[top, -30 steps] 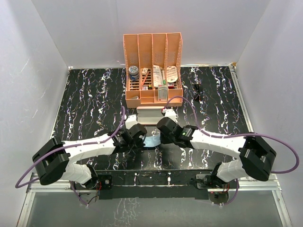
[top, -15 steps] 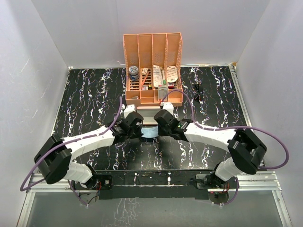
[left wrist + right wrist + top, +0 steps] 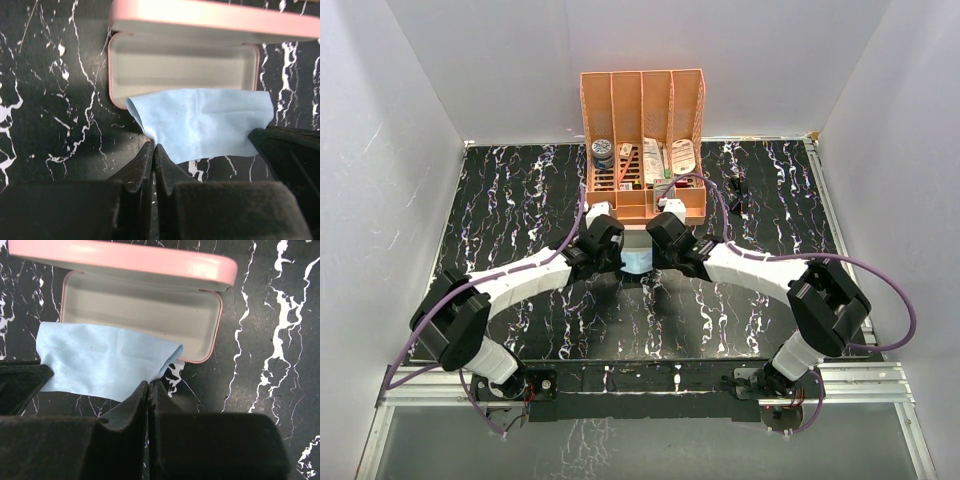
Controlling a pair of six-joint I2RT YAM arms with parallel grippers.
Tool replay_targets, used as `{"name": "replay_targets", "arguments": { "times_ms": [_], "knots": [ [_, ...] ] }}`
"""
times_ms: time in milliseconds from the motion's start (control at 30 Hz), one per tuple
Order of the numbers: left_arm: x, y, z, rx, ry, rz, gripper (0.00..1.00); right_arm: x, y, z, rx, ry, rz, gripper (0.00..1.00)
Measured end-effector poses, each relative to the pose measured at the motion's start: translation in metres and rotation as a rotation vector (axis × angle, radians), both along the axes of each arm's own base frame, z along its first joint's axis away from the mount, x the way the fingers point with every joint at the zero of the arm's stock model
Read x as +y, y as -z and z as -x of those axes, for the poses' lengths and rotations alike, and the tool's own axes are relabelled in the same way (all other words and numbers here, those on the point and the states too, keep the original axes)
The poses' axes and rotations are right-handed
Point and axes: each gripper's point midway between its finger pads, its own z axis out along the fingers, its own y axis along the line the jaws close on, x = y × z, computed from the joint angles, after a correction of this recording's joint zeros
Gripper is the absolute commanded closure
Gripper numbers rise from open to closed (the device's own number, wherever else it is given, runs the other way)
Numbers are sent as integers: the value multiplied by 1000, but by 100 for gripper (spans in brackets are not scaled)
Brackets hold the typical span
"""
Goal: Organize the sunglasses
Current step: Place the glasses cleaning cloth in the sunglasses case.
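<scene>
On the tabletop [image 3: 520,200], the pink case [image 3: 185,65] is lying open just ahead of both arms, with the blue cloth [image 3: 200,125] draping over its near rim. Your left pincer [image 3: 153,146] and right pincer [image 3: 149,385] are each pinching fully closed on a near corner of it. The sunglasses [image 3: 738,192] are sitting well off to the right rear, nearer your right arm, apparently lying lengthwise front to back.

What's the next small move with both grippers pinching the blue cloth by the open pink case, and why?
Probably ease both grippers forward together, then lower. The left gripper and right gripper each pinch a near corner of the blue cloth, whose far edge just overlaps the near rim of the pink case; most of it lies outside the tray.
</scene>
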Motion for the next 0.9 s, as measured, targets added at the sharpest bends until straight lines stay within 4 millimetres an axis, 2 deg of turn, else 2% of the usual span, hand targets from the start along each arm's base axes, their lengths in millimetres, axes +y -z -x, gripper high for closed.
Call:
{"name": "replay_targets", "arguments": {
  "times_ms": [267, 400, 667, 900],
  "knots": [
    [-5, -14, -16, -38, 14, 7, 100, -1, -8, -14, -19, 4, -10, 100],
    [-4, -11, -23, -39, 15, -5, 100, -2, -8, -20, -23, 5, -10, 100],
    [1, 7, -32, -16, 11, -45, 100, -5, -4, -32, -25, 13, 1, 100],
    [-1, 1, -43, -38, 12, -43, 100, -4, 0, -42, -25, 18, 0, 100]
  ]
}}
